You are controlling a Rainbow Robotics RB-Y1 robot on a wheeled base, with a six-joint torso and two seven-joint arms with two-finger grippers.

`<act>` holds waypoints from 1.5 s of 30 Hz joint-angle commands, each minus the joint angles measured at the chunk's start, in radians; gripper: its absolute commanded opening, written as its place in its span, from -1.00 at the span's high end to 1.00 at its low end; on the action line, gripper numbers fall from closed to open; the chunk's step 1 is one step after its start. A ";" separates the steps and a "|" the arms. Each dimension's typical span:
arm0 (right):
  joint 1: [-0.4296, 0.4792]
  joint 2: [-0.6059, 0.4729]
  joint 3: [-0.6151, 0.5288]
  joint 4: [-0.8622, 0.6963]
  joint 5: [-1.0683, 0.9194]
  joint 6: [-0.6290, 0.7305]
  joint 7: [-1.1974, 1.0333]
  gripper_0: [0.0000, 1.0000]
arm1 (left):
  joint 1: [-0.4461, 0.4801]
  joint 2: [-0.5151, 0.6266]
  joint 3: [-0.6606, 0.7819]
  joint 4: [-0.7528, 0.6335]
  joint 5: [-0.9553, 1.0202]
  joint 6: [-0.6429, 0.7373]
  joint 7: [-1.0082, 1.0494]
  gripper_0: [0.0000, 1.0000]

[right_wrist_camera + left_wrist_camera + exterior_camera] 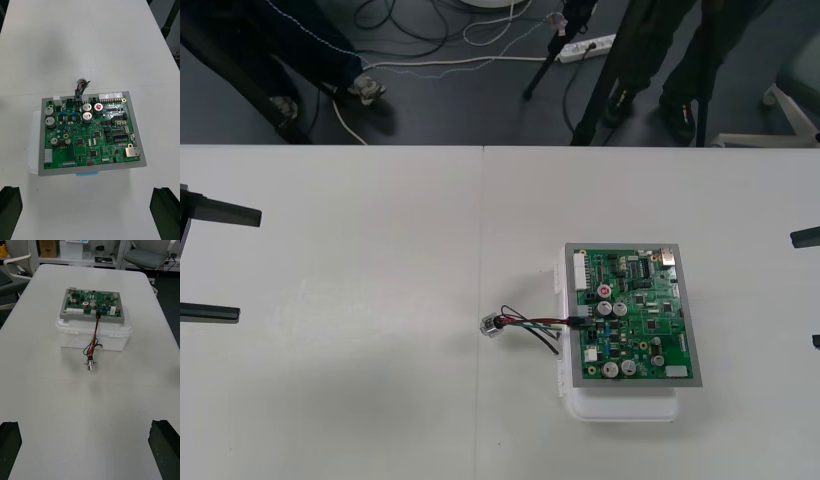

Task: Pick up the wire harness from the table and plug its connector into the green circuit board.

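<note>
Progress looks all but complete: the harness (535, 322) has its black plug (578, 322) seated in a connector on the 9 o'clock edge of the green board (635, 315). Its wires trail off the white base (620, 405) to the metal socket (492, 325), which hangs above the desk (360, 400) at 9 o'clock from the board. The left end effector (248, 265) sits at the desk's 9 o'clock side and the right end effector (803, 290) at 3 o'clock, both with fingers spread and holding nothing. I judge that nothing remains beyond checking the plug is fully home.
</note>
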 commanded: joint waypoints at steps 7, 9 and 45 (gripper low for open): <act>0.011 -0.008 0.030 -0.053 0.042 -0.005 0.005 -1.00 | 0.020 0.037 0.020 -0.026 0.014 -0.033 0.068 -1.00; 0.011 -0.008 0.033 -0.053 0.037 -0.005 0.003 -1.00 | 0.020 0.037 0.020 -0.026 0.014 -0.033 0.068 -1.00; 0.013 -0.003 0.057 -0.038 0.006 -0.005 0.009 -1.00 | 0.020 0.037 0.020 -0.026 0.014 -0.033 0.068 -1.00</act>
